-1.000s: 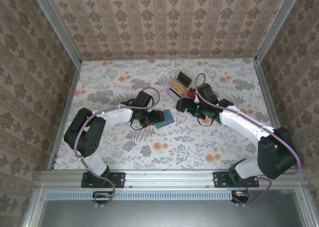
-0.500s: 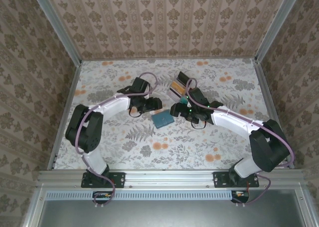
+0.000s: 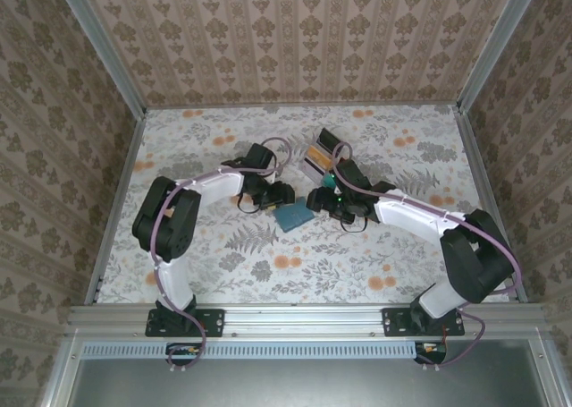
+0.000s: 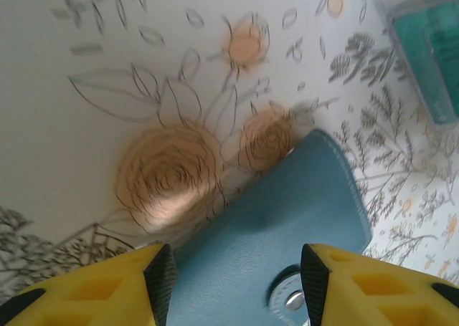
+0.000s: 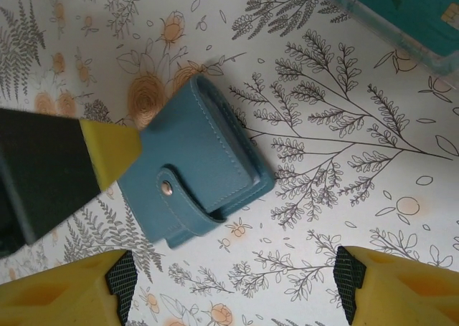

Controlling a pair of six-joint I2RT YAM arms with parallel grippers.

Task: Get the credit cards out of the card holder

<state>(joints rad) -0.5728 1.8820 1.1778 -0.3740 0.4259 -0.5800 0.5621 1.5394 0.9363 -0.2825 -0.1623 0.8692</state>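
The card holder [image 3: 292, 216] is a teal-blue wallet lying flat on the floral table, folded shut with its snap strap fastened [image 5: 197, 172]. The credit cards are in view. My left gripper [image 3: 278, 196] hovers at the holder's upper left edge. In the left wrist view its yellow fingers [image 4: 161, 283] stand apart over the teal leather [image 4: 287, 218], so my left gripper [image 4: 238, 286] is open and not pinching it. My right gripper [image 3: 323, 200] sits just right of the holder. It is open [image 5: 236, 276] above bare table, the holder lying ahead of its fingertips.
A clear compartment tray [image 3: 319, 156] with black, yellow, red and teal contents stands just behind both grippers, its teal part showing in both wrist views [image 5: 401, 11]. Patterned walls enclose the table on three sides. Free table lies toward the near edge.
My left gripper lifted off the holder, swung back, then came down at its upper left with narrower jaws. My right gripper moved left toward the holder and narrowed too.
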